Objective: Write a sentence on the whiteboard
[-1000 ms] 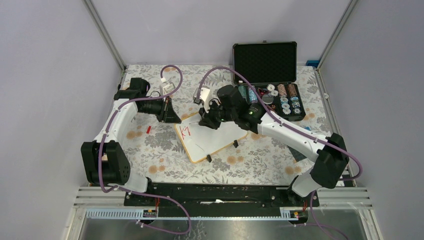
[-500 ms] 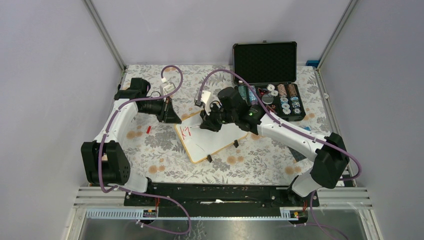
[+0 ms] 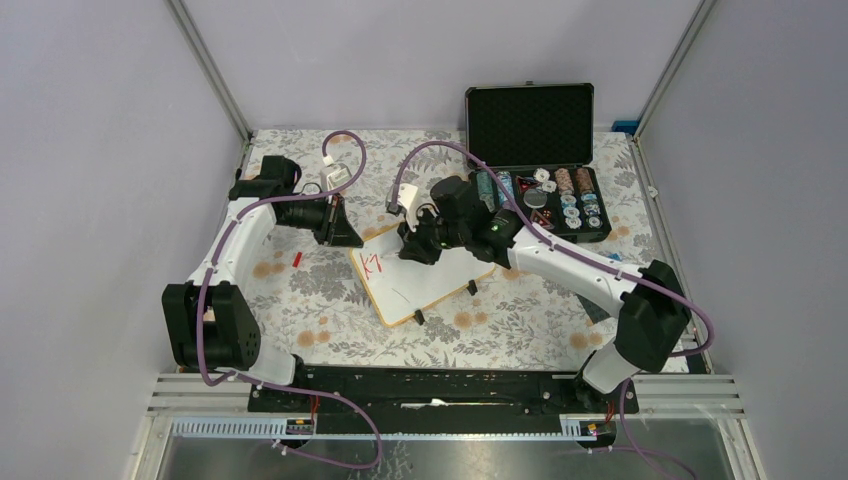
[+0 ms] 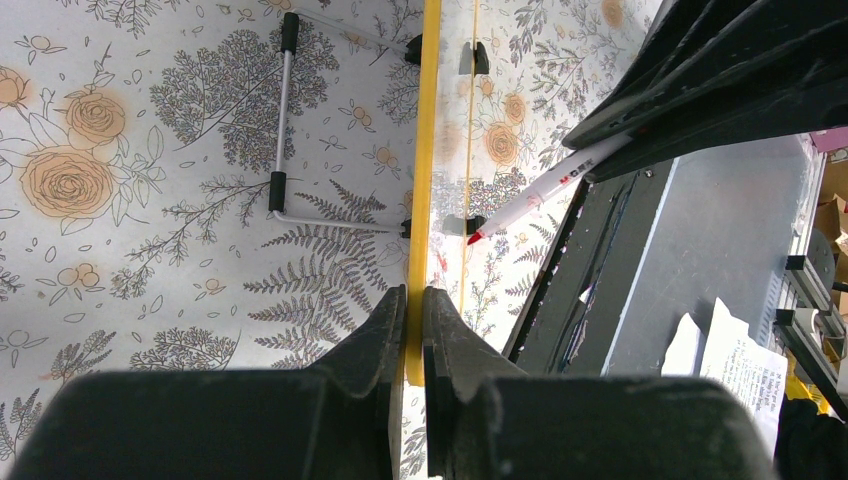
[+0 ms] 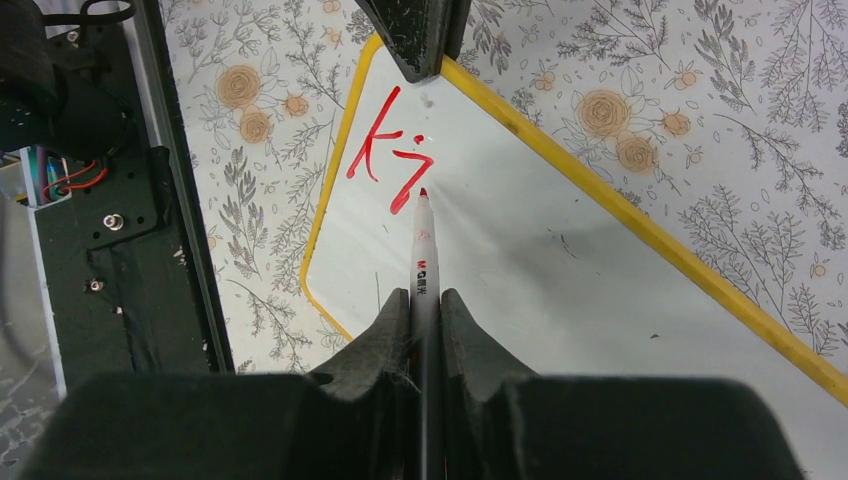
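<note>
Our right gripper (image 5: 424, 300) has its fingers drawn in narrow on a marker (image 5: 423, 245), which runs straight out between them. Its red tip sits at the foot of the second stroke, and we cannot tell whether it touches the surface. Our left gripper (image 4: 414, 298) is pinched onto the thin rim of the whiteboard (image 5: 540, 270) at its far-left corner, steadying it. The whiteboard lies slantwise in the middle of the flowered cloth (image 3: 300, 290), propped at a tilt on a wire stand. Of the sentence (image 5: 388, 150) only a red "K" and what looks like an "i" stand, close to the left fingers, so most of the writing is not yet done.

We judge the whiteboard light and stiff with a slick face, likely to skid or rock under the pen. The rim is the place to hold it. The marker is light and smooth, so a firm hold on the barrel and a gentle press should suit it. An open black case (image 3: 530, 125) stands well apart at the back right.
</note>
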### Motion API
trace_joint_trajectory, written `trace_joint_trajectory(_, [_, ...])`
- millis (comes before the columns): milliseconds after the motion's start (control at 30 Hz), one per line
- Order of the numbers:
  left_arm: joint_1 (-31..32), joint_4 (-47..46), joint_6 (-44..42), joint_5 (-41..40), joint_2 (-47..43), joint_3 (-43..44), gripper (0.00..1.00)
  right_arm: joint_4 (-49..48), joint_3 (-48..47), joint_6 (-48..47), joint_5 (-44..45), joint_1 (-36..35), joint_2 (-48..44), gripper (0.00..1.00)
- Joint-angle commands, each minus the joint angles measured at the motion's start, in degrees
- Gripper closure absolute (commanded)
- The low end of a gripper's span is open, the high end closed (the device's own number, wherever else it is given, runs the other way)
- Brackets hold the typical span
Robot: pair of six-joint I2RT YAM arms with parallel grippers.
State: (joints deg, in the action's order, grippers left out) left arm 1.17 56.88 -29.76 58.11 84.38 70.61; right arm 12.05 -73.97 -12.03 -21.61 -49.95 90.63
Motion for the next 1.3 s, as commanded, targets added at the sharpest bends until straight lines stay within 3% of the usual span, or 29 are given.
trace_joint_trajectory(0, [1.03,0.27,-1.34,0.09,-1.05,-1.43,1.0,-2.71,-0.73,-0.19,1.63,-0.48,0.24,1.0])
trace_joint_trajectory(900, [1.03,0.26,-1.42,0.12,-0.87,-1.39,1.0,-2.39,3.12,-0.85,1.39,-1.54,0.35,1.0])
trace_joint_trajectory(1267, [1.09,0.3,-1.41,0.16,-0.81,-1.36,1.0,-2.55,0.42,-0.6,4.28,-1.43,0.19,1.0])
